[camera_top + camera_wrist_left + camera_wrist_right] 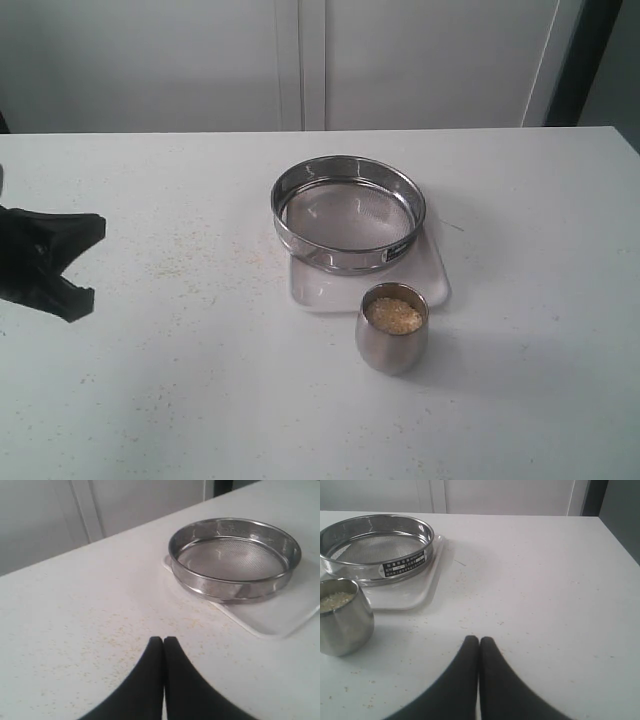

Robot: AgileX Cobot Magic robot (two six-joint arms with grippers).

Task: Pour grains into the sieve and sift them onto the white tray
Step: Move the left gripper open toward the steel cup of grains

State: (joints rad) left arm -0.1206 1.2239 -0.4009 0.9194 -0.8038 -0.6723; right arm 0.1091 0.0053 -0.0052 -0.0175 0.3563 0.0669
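white matte tabletop [200,400] across most of the exterior view, dusted with stray yellow specks [180,262] left of centre; pale grey wall panels [300,60] along the top, with a dark strip [592,55] in the upper right corner. left gripper [163,641] well above the table at the left edge of the exterior view, pointing toward the right of the frame, well apart from the sieve, black fingers pressed together tip to tip, gripping nothing. right gripper [479,640] out of the exterior view, likewise clamped together on nothing in its wrist view, well above the table near the steel cup [391,345]. sieve [345,215] just above centre, resting on the upper part of the white tray [320,292], open side up, mesh level; round, so without a long axis, dark label [404,563] facing the lower right. tray flat, lower edge jutting out below the sieve; long axis not readable with so much covered. cup upright, mouth up, just below the sieve's right side, touching or just beside the tray's lower right corner, cannot tell which; grains [392,314] inside, heaped near the brim.
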